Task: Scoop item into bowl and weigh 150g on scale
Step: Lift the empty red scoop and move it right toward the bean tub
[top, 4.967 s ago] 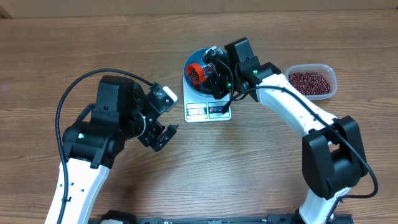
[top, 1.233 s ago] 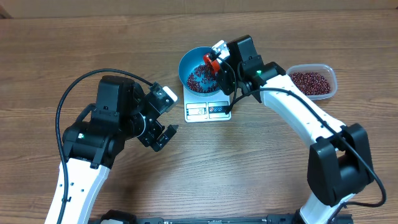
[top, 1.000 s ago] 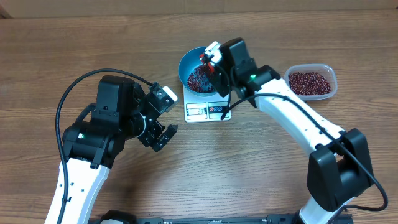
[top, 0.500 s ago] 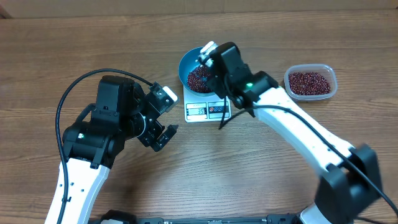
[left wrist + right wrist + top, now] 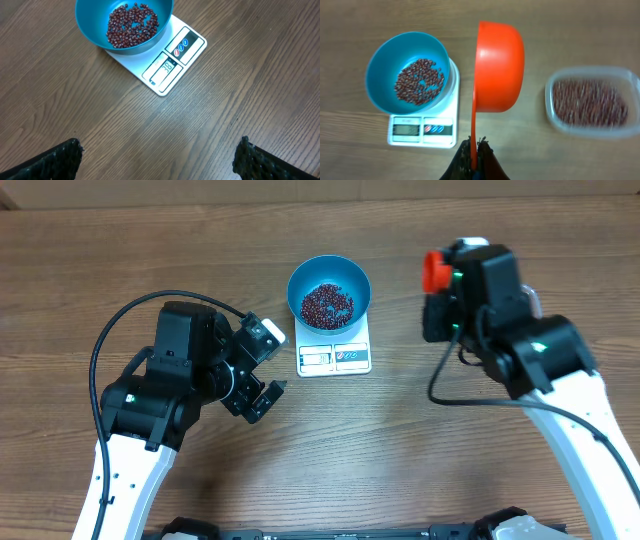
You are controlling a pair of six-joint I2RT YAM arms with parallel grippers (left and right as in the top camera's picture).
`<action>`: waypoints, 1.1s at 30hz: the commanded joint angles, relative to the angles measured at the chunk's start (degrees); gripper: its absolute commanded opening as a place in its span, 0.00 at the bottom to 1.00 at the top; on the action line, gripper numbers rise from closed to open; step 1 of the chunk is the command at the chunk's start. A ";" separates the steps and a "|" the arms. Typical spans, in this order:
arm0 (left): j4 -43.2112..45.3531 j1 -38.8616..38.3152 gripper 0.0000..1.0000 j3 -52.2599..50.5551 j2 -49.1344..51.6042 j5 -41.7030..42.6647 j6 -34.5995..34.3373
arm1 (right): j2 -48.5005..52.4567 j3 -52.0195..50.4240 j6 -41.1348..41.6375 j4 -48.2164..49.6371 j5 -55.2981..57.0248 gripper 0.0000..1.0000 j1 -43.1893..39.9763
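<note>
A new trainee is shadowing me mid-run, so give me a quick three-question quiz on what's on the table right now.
1. True or false: the blue bowl sits on the scale.
2. The right hand holds: A) the orange scoop, B) the bowl, C) nothing.
3. Fill in: beans lie in the bowl and in the clear ___.
Key: 1 true; 2 A; 3 tub.

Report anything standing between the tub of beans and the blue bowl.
Only the right hand with its scoop does. The right hand holds the orange scoop in the gap between the tub and the bowl, whose top is uncovered.
</note>
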 commanded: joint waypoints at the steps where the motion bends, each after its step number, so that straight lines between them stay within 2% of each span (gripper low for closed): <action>1: 0.17 0.28 1.00 1.40 0.20 -0.17 -0.61 | -2.51 1.40 8.00 -2.73 -8.41 0.04 -2.14; 19: 0.17 0.28 1.00 1.40 0.20 -0.17 -0.61 | -2.99 1.38 7.56 -11.98 -9.97 0.04 -4.42; 33: 0.17 0.28 1.00 1.40 0.20 -0.17 -0.61 | -2.99 1.36 8.81 -12.98 -13.66 0.04 -9.05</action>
